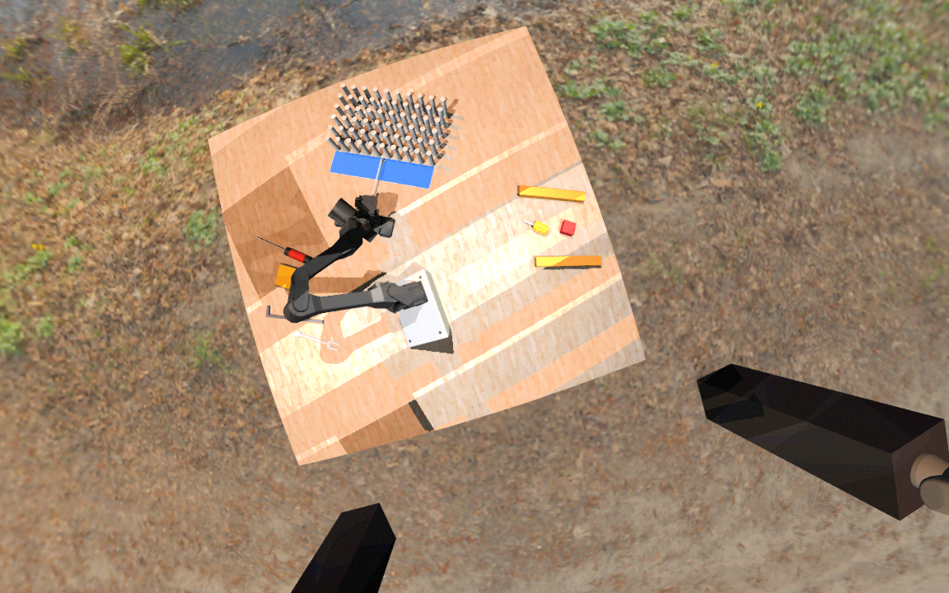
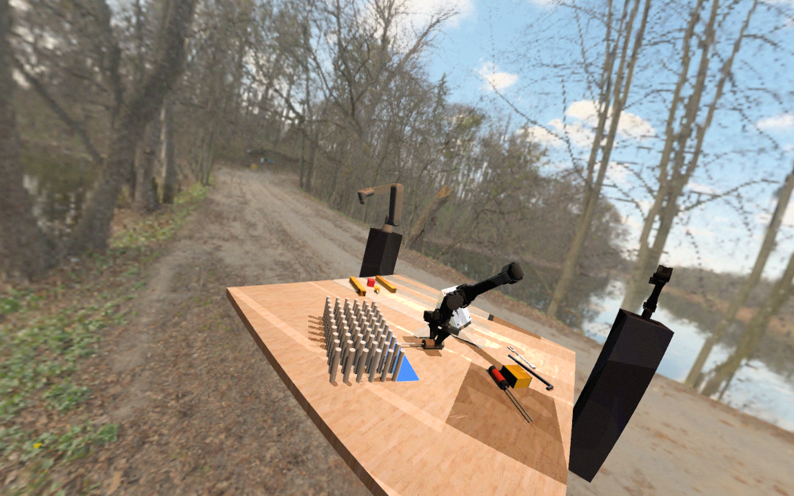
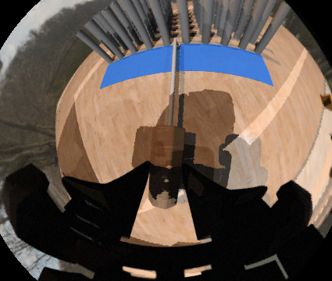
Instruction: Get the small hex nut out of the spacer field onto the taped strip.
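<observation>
My gripper (image 1: 369, 204) (image 3: 166, 165) is shut on the brown handle (image 3: 159, 146) (image 2: 428, 343) of a thin-shafted tool, low over the table in front of the taped strip. Its grey shaft (image 1: 377, 176) (image 3: 173, 86) crosses the blue taped strip (image 1: 352, 163) (image 2: 408, 371) (image 3: 220, 58). The shaft's tip (image 3: 175, 40) is at the strip's far edge, by the front row of spacers. The standing metal spacers (image 3: 183, 23) (image 2: 334, 364) appear upright. I cannot make out the hex nut; the shape of the tool's tip is too small to tell.
A red-handled screwdriver (image 1: 296, 254) (image 2: 497, 377), an orange block (image 1: 284, 276) (image 2: 515, 377), a black bent rod (image 2: 531, 372) and a pale forked tool (image 1: 312, 338) lie at the left. Two orange bars (image 1: 551, 194) (image 1: 568, 261), a yellow screwdriver (image 1: 539, 227) and a red cube (image 1: 567, 227) lie right.
</observation>
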### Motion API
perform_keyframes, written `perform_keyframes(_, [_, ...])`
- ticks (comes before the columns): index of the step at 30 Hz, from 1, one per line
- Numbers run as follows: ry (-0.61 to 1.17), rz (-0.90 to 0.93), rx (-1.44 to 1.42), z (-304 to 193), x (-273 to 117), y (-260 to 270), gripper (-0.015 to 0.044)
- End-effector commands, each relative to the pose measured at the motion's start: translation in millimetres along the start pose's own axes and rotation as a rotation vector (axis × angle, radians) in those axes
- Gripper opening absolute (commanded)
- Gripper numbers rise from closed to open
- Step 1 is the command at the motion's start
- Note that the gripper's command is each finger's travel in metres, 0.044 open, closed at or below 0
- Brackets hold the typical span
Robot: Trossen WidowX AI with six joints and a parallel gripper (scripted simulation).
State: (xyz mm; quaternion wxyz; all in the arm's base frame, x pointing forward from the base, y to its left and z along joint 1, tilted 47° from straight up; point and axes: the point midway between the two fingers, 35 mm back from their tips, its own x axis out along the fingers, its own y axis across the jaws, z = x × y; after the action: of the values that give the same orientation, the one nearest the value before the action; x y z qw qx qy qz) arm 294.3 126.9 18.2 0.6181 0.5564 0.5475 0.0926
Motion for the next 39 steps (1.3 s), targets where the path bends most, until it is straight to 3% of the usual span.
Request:
perform_keyframes(1, [0.001,0.004,0.003,-0.9,-2.3,1.4,0.0000])
perform_keyframes(39, [0.002,0.006,-0.004,1.6,-24.7,9.2,0.0000])
